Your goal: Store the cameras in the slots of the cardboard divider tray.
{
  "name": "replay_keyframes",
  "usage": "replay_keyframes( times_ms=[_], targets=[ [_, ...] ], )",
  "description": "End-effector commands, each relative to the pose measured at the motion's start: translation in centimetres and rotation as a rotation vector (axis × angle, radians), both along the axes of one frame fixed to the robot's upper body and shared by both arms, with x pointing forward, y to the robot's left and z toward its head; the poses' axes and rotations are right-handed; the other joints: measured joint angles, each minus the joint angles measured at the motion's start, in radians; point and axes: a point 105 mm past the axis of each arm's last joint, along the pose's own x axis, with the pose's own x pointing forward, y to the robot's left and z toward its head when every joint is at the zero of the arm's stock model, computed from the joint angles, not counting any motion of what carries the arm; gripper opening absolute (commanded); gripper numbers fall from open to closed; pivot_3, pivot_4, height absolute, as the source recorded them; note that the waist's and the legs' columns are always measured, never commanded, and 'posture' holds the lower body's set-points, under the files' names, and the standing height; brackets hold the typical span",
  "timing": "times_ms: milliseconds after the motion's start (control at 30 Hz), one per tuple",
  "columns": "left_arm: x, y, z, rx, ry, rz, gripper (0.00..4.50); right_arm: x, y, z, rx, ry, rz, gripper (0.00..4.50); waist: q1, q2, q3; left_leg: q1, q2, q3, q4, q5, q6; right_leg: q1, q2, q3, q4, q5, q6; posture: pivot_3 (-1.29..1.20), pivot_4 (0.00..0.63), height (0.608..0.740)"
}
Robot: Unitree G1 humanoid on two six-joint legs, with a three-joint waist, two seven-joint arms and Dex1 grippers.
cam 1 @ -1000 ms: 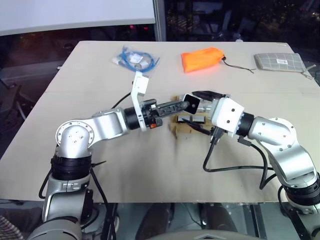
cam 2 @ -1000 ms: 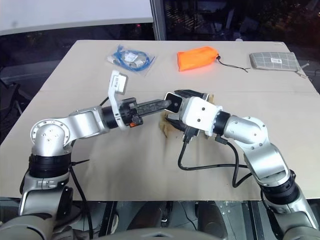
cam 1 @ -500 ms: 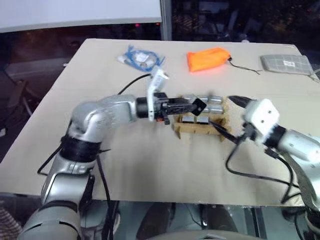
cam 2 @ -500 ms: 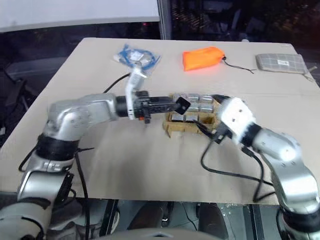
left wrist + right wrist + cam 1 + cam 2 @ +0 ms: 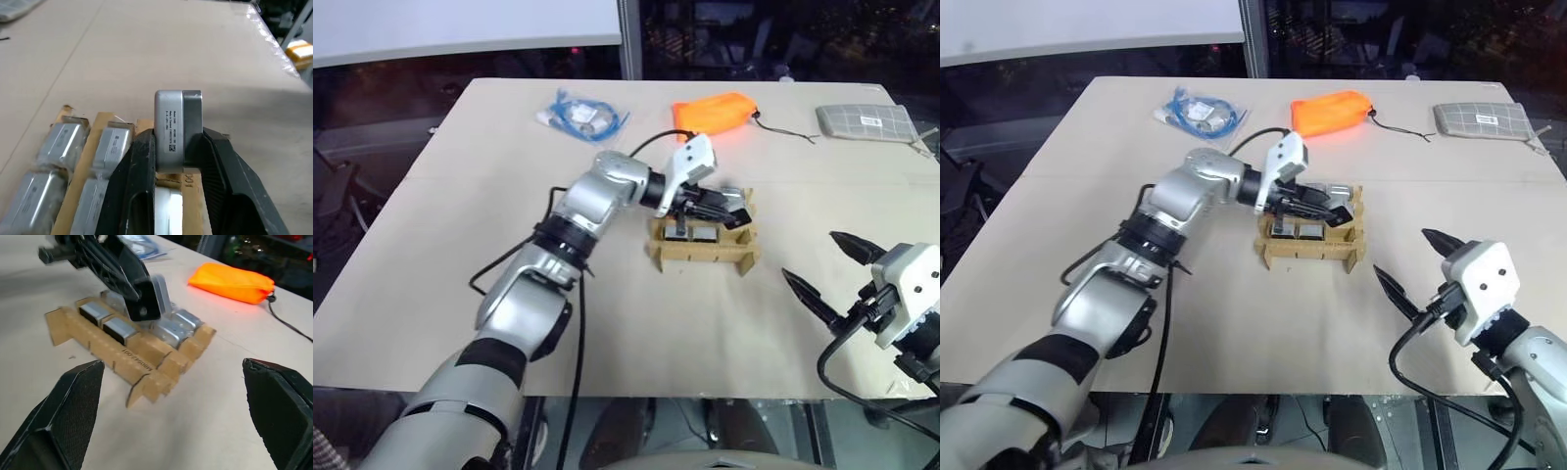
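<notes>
The cardboard divider tray sits mid-table, and several silver-grey cameras lie in its slots. My left gripper reaches over the tray from the left and is shut on one more camera, held upright between its black fingers just above the right-hand slots. My right gripper hovers near the table's front right, well away from the tray, with its fingers spread wide and nothing between them. The right wrist view shows the tray and the left gripper's camera from the side.
An orange fabric pouch lies behind the tray. A grey grid-patterned pouch is at the far right corner, and a bag of blue cable is at the far left. Bare tabletop surrounds the tray.
My left gripper has swung right over the tray with the camera and rolled its wrist. The right gripper has pulled back from the tray toward the front right, still open.
</notes>
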Motion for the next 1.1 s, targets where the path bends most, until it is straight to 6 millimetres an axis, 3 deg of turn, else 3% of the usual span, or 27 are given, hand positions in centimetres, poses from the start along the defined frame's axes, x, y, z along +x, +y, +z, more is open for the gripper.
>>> replay_keyframes(
  times_ms=[33,267,1067,1100],
  targets=[
    [0.5,-1.9,0.7,0.047,-0.085,-0.034,0.70,-0.6,0.7,1.0,-0.007,-0.055,0.009,4.50,-0.006,0.000,0.000,0.000,0.000,0.000,0.000,0.000,0.000,0.000,0.000,0.000,0.000,0.000,0.000,0.00,0.150,0.740],
    [1.7,-1.8,-0.7,0.172,-0.122,-0.015,0.70,-1.8,0.4,0.8,-0.010,-0.029,0.010,4.50,-0.009,-0.001,0.000,0.000,-0.001,-0.001,0.001,0.000,0.001,0.000,0.000,-0.001,0.000,0.000,0.000,0.00,0.150,0.740],
    [1.8,-0.7,-1.9,0.360,-0.122,-0.039,0.70,-1.8,0.5,0.4,-0.019,-0.032,-0.036,4.50,-0.011,0.000,0.000,0.000,-0.001,-0.004,0.005,-0.001,0.001,0.003,0.003,-0.004,0.002,0.000,0.001,0.00,0.150,0.740],
    [1.8,-0.9,-1.9,0.352,-0.126,-0.040,1.20,-1.9,0.5,0.3,-0.020,-0.031,-0.036,4.50,-0.012,0.000,0.000,0.000,-0.001,-0.004,0.005,-0.001,0.001,0.003,0.003,-0.004,0.002,0.000,0.001,0.00,0.150,0.740]
  ],
)
